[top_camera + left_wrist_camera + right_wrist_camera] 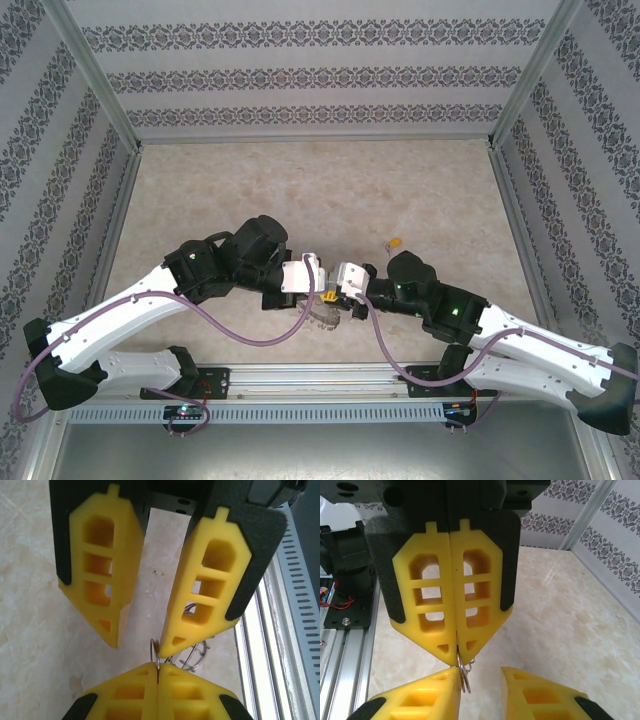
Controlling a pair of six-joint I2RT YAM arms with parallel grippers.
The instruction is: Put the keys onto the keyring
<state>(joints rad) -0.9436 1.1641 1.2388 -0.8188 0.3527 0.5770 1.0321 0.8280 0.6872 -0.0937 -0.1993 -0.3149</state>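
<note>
My left gripper [158, 669] is shut on the keyring, pinching its thin steel split ring [156, 652] edge-on. The grey part with wire loops [196, 655] hangs behind, well above the table. From above, the keyring [325, 317] sits under the two meeting grippers. My right gripper [480, 674] faces the left gripper [456, 658] tip to tip and stands open. Its left finger [427, 697] touches the split ring [464, 677], and its right finger is apart. A tiny yellow-orange key [394, 242] lies on the table behind the right arm, away from both grippers.
Pale marbled tabletop [330, 190] with patterned walls on three sides. An aluminium rail [320, 378] runs along the near edge, under the arm bases. Purple cables loop off both arms.
</note>
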